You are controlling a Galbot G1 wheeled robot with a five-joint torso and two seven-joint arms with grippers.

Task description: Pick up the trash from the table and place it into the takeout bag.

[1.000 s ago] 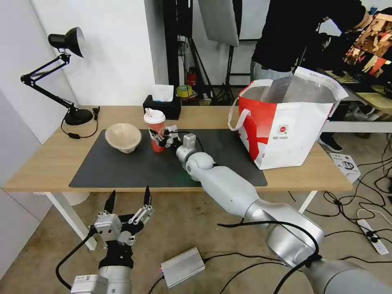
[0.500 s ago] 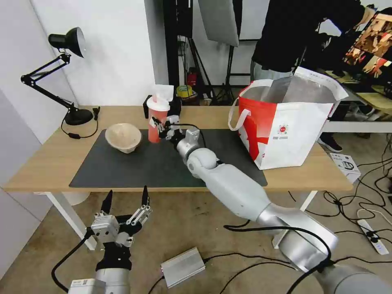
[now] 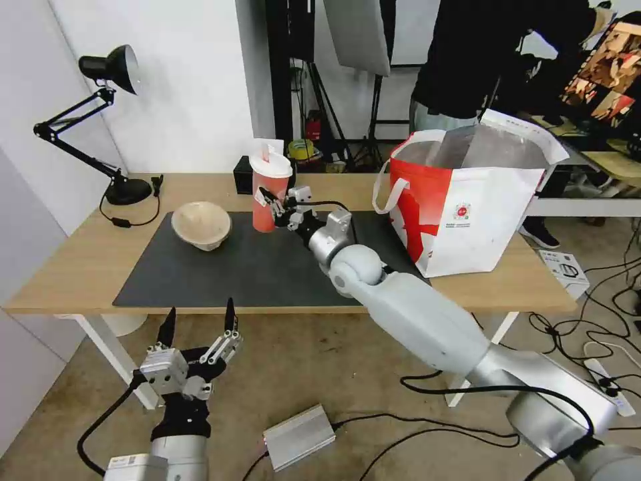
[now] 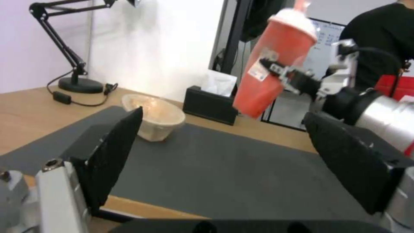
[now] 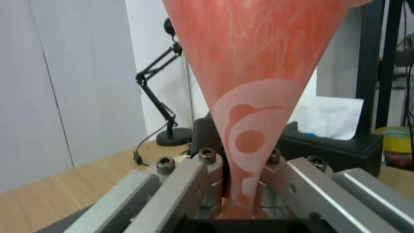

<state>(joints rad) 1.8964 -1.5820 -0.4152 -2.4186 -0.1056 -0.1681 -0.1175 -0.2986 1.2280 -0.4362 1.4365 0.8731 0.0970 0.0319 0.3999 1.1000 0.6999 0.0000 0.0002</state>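
Head view, from the left: the left claw (image 3: 197,321) hangs below the counter's (image 3: 87,267) front edge, over the floor, its two black fingers spread wide with nothing between them. On the counter, a black desk lamp (image 3: 107,127) stands at the far left corner. The beige pulp bowl (image 3: 201,225) sits upright on the dark grey mat (image 3: 254,274), near the mat's left end, and nothing shows inside it. Just beside it to the right, the red paper cup (image 3: 268,192) with its white lid is off the mat, tilted a little, lid uppermost — the right claw (image 3: 279,204) is clamped on its middle from the right side. Behind the cup stands the black tissue box (image 3: 242,175), partly hidden by it. Well apart, at the counter's right end, the takeout bag (image 3: 467,220) stands open, silver lining showing; what lies inside cannot be told.

In the left wrist view the cup (image 4: 274,64) hangs clear above the mat (image 4: 224,171), leaning, held by the right claw (image 4: 276,69), with the bowl (image 4: 153,116) and tissue box (image 4: 210,104) beyond the left claw's own fingers (image 4: 114,152).

In the right wrist view the cup's (image 5: 254,81) squeezed middle sits pinched between the claw's fingers (image 5: 211,171) — the lamp (image 5: 166,97) and tissue box (image 5: 332,142) stand behind it.
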